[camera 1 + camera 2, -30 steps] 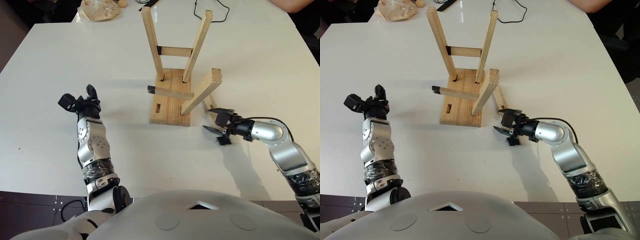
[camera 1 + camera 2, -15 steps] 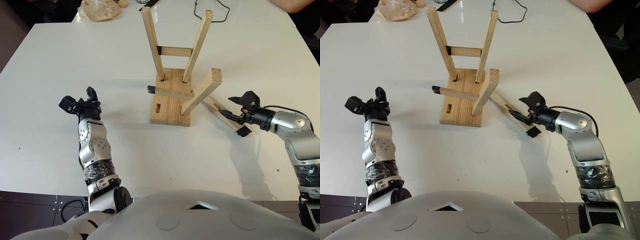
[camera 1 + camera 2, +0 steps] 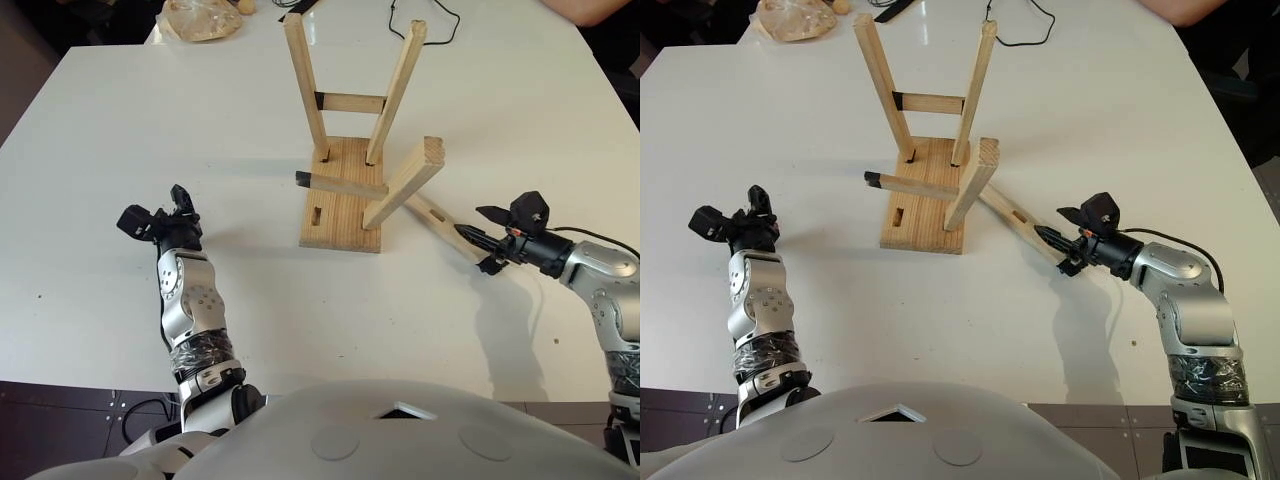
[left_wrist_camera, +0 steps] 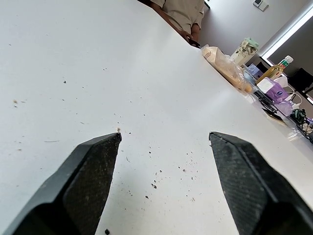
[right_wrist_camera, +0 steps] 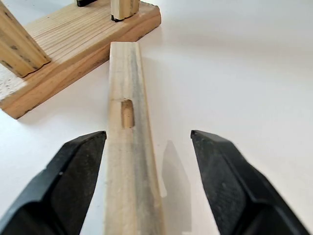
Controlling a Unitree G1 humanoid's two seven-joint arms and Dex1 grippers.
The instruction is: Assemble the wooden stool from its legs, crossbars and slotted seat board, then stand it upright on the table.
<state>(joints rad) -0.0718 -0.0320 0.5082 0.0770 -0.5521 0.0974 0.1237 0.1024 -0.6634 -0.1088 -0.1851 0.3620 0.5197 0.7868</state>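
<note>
Right gripper (image 5: 146, 137) has swung out to the right, its fingers apart astride the loose leg (image 3: 430, 212), which now lies flat just right of the seat board (image 3: 343, 226). Left gripper (image 4: 164, 140), also spread, idles on the near left. That leg likely awaits slotting.
</note>
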